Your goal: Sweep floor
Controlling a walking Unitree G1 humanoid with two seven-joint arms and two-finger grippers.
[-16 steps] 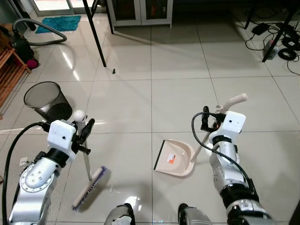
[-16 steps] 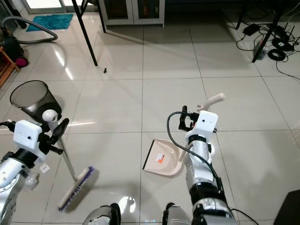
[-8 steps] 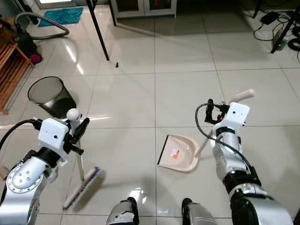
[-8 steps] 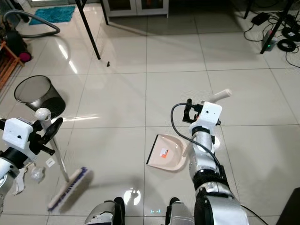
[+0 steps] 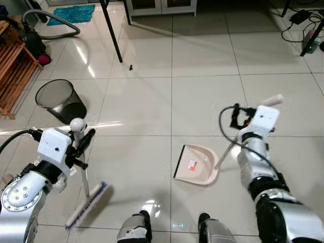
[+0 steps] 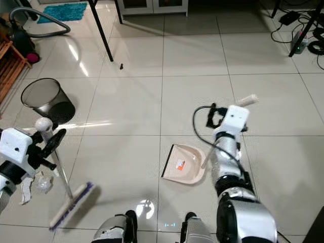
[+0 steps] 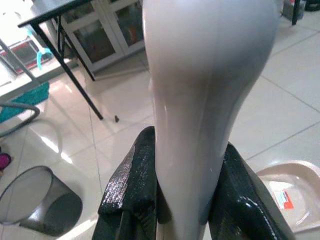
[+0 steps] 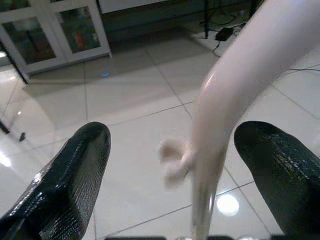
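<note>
My left gripper (image 5: 85,142) is shut on the white handle (image 7: 200,100) of a broom; its black fingers (image 7: 134,185) press both sides of the handle. The broom slants down to its purple-bristled head (image 5: 88,204) on the tiles by my left foot. A beige dustpan (image 5: 198,164) lies flat on the floor ahead of my feet, and its long handle (image 5: 226,151) rises to the right. My right gripper (image 8: 175,132) is open, its fingers (image 8: 65,175) wide apart with the dustpan handle (image 8: 225,100) passing between them. A small dark speck (image 5: 130,67) lies far ahead.
A black mesh bin (image 5: 58,100) stands on the floor ahead to the left. A wooden rack (image 5: 12,71) and a vacuum cleaner (image 5: 35,43) are at far left. A black table leg (image 5: 114,35) stands ahead, cables (image 5: 309,30) lie far right, and crumpled wrap (image 6: 38,182) by the broom.
The whole view has shifted with my body. My right arm has swung a little right, the dustpan handle with it. The left gripper still holds the broom.
</note>
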